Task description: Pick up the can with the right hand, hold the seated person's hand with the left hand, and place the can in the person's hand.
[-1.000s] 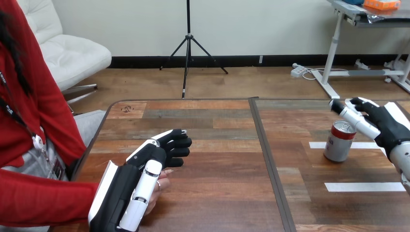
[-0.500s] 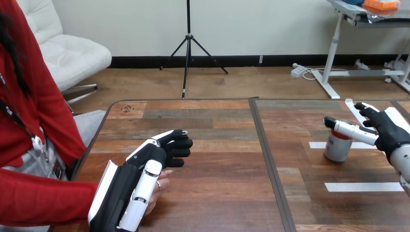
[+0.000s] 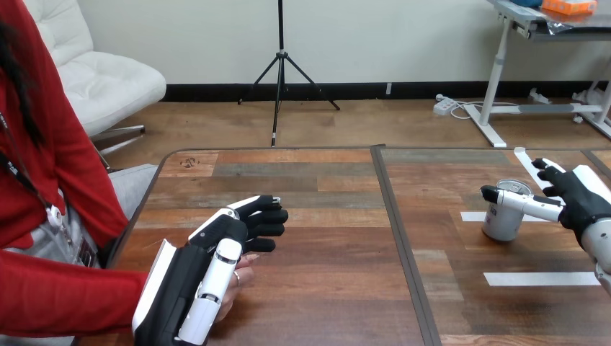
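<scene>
Head view: your left hand (image 3: 189, 277) is held well above the near left of the wooden table (image 3: 324, 238), palm down and angled toward the table's middle, right over the person's hand (image 3: 243, 275), which peeks out beneath it. You cannot tell whether it grips that hand.

Your right hand (image 3: 582, 196) comes in from the right edge and is spread wide around the can (image 3: 502, 222). Its thumb (image 3: 520, 202) lies across the can's near upper side, and its fingers (image 3: 553, 171) stretch past the far side, not closed on it.

You have one can, silver, upright on the table's right half and well apart from the person's hand. Its print is too small to read. Three white tape strips (image 3: 540, 278) lie on that side, one running behind the can.
</scene>
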Controlling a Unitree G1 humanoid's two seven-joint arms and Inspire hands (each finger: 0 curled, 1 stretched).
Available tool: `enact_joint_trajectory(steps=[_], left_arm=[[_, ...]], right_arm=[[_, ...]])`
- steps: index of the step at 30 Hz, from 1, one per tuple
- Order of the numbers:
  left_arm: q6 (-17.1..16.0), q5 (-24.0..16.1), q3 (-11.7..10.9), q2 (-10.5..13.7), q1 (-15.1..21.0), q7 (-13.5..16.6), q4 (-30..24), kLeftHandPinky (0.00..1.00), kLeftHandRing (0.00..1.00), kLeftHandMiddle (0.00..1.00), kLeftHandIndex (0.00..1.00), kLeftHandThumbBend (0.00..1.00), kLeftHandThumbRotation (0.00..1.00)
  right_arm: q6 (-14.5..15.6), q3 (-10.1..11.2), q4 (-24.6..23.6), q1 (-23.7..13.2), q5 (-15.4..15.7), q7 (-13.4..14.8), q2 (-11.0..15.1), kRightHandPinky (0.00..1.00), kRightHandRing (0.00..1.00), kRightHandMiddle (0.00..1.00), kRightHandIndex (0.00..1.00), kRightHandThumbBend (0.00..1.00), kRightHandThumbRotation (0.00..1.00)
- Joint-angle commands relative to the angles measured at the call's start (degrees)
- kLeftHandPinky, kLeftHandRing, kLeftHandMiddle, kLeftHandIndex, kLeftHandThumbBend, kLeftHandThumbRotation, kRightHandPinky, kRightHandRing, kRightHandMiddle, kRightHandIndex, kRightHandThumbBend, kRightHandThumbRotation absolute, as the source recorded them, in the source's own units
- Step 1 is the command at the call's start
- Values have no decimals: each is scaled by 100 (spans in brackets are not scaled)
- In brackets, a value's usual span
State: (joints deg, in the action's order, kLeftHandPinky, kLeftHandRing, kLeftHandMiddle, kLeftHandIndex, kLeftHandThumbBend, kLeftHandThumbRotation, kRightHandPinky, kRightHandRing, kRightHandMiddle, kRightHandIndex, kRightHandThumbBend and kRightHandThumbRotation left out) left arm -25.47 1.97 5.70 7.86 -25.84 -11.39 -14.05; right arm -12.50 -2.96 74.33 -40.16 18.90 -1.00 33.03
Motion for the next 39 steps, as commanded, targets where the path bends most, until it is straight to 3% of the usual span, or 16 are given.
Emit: enact_joint_trajectory(steps=[1, 23, 39], left_arm=[[-126, 52, -64, -35, 302, 17, -46, 68, 73, 74, 74, 27, 100], [-120, 81, -87, -5, 307, -1, -48, 68, 73, 73, 74, 30, 100], [-105, 68, -84, 0, 311, 1, -64, 68, 73, 73, 74, 29, 100]], right_arm=[[45, -49, -26, -451, 6, 63, -44, 80, 94, 96, 97, 100, 60], [-43, -175, -42, -399, 32, 144, -99, 80, 92, 93, 94, 100, 52], [0, -388, -38, -426, 225, 304, -176, 81, 91, 92, 91, 100, 49]])
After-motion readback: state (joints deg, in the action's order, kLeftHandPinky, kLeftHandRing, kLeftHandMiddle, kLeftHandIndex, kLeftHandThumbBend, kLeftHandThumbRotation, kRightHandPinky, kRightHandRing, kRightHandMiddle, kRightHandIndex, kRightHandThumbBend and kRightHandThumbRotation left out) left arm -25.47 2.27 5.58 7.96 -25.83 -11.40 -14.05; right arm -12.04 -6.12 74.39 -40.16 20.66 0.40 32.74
